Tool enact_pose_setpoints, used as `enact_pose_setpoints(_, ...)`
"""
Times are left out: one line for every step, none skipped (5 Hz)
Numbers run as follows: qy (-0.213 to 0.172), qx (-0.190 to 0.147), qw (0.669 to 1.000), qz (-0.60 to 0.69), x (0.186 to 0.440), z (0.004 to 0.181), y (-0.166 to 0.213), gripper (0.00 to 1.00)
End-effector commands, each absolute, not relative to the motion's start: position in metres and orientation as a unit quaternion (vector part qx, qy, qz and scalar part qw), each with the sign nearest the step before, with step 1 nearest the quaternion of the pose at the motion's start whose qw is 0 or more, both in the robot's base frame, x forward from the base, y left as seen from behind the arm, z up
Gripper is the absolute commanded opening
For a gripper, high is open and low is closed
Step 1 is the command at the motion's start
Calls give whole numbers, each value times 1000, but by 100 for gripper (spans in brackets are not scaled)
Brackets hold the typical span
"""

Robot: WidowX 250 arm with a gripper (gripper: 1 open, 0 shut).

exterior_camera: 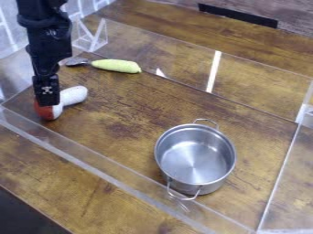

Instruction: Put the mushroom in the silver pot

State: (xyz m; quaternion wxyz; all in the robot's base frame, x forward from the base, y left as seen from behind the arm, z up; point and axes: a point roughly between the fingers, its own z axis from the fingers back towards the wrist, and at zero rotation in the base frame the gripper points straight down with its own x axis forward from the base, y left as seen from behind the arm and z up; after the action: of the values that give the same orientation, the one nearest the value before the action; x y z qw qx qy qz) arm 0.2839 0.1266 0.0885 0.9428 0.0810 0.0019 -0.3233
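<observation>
Wooden table [110,128] with clear acrylic walls [184,78]; gripper [47,99] fingers close together over the mushroom [61,101].

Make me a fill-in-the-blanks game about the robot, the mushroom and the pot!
1. The silver pot has ____ inside it.
2. The mushroom is lying on its ____.
3. The gripper is right over the mushroom's red ____.
4. The spoon with the yellow-green handle lies on the wooden ____.

Missing words: nothing; side; cap; table
</observation>
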Motion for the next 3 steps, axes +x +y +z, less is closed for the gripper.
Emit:
enact_pose_setpoints(-30,105,949,-295,288,91,135,100)
enact_pose_setpoints(-36,107,954,-276,290,74,138,100)
enact_pose_setpoints(-51,110,945,-303,288,58,148,100)
